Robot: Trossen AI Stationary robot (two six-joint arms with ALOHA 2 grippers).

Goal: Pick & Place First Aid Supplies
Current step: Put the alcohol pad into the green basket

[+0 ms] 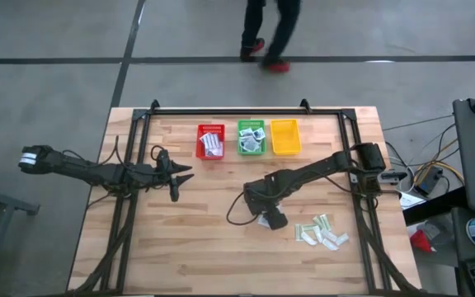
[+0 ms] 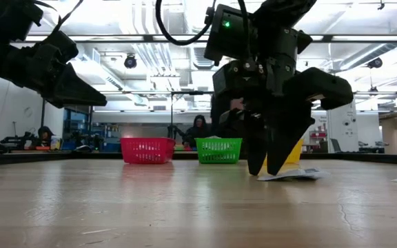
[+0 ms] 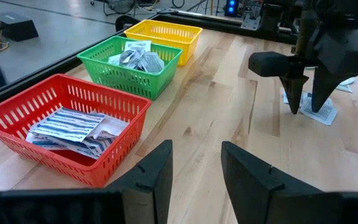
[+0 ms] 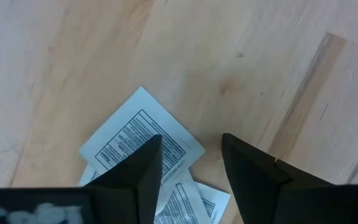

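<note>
White packets (image 4: 143, 144) lie stacked on the wooden surface (image 1: 204, 239) at my right gripper (image 1: 268, 219), jaws parted and empty astride them to pinch one, the baskets toward eleven o'clock.

FREE: bare wood across the near part of the table (image 1: 188, 247) and between both arms | BLOCKED: red basket (image 1: 210, 141), green basket (image 1: 251, 137) and yellow basket (image 1: 285, 136) stand in a row at the far edge | BLOCKED: right gripper (image 1: 269, 219) stands low over packets (image 4: 143, 142) | LOOSE: more packets (image 1: 322, 233) lie near the right edge
</note>
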